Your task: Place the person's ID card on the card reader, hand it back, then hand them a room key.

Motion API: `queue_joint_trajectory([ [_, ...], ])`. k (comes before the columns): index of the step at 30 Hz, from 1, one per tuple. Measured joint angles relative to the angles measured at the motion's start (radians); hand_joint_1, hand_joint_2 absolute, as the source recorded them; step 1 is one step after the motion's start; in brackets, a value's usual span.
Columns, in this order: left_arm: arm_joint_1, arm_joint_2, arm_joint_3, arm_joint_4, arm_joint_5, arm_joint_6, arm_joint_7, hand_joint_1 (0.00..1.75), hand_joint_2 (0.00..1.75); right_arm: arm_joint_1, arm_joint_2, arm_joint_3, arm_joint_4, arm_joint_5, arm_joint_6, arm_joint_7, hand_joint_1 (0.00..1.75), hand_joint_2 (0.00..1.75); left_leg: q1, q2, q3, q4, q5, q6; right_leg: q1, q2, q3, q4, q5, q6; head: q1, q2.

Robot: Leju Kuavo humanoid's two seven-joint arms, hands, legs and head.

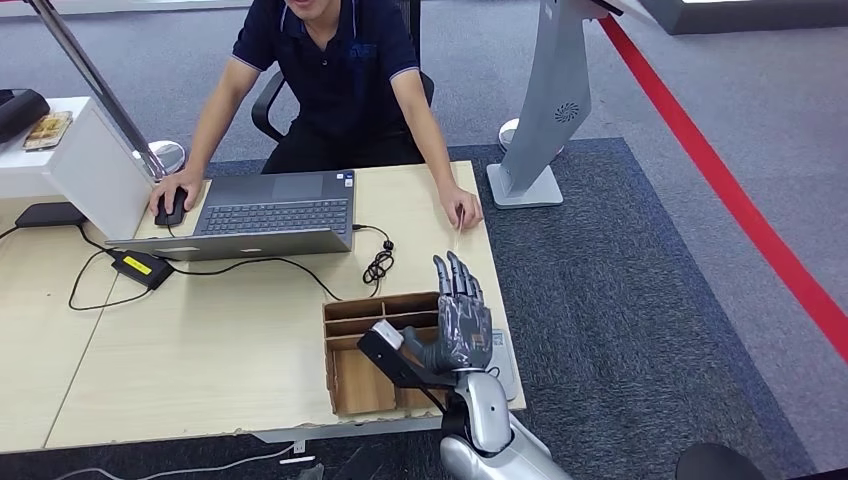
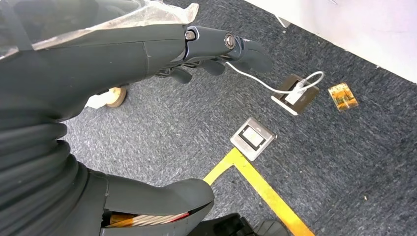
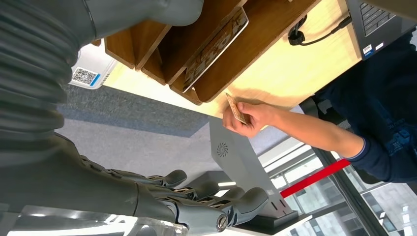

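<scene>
**ID card with the person**

The ID card (image 3: 236, 108) is pinched in the person's hand (image 1: 464, 211) at the table's (image 1: 200, 350) edge. The right hand (image 1: 458, 315), fingers apart and empty, hovers above the wooden organizer (image 1: 350, 372). The left hand (image 2: 147, 54) hangs over carpet, its fingers curled around nothing.

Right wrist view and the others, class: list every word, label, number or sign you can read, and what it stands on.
None can be read.
QR-code label on the white card reader: code only, print too small.
Laptop stickers: blurred.
Card in the person's hand: illegible.
</scene>
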Motion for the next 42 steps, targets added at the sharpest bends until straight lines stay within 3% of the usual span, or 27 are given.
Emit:
queue_joint_trajectory([
  [20, -0.005, -0.001, 0.0, 0.0, -0.001, 0.0, -0.002, 0.0, 1.75, -0.013, 0.007, 0.0, 0.034, -0.026, -0.003, -0.007, 0.0, 1.75, 0.0, 0.0, 0.0, 0.0, 0.0, 0.0, 0.0, 0.0, 0.0, 0.0, 0.0, 0.0, 0.0, 0.0],
  [30, -0.006, -0.001, 0.0, 0.0, -0.001, 0.0, -0.003, 0.0, 1.75, -0.015, 0.008, 0.0, 0.044, -0.028, -0.005, -0.008, 0.06, 1.75, 0.0, 0.0, 0.0, 0.0, 0.0, 0.0, 0.0, 0.0, 0.0, 0.0, 0.0, 0.0, 0.0, 0.0],
  [34, -0.006, -0.001, 0.0, 0.0, -0.001, 0.0, -0.003, 0.0, 1.75, -0.015, 0.008, 0.0, 0.047, -0.028, -0.005, -0.008, 0.16, 1.75, 0.0, 0.0, 0.0, 0.0, 0.0, 0.0, 0.0, 0.0, 0.0, 0.0, 0.0, 0.0, 0.0, 0.0],
  [42, -0.006, -0.001, 0.0, 0.0, -0.001, 0.0, -0.003, 0.0, 1.75, -0.016, 0.008, 0.0, 0.047, -0.029, -0.005, -0.008, 0.16, 1.75, 0.0, 0.0, 0.0, 0.0, 0.0, 0.0, 0.0, 0.0, 0.0, 0.0, 0.0, 0.0, 0.0, 0.0],
])
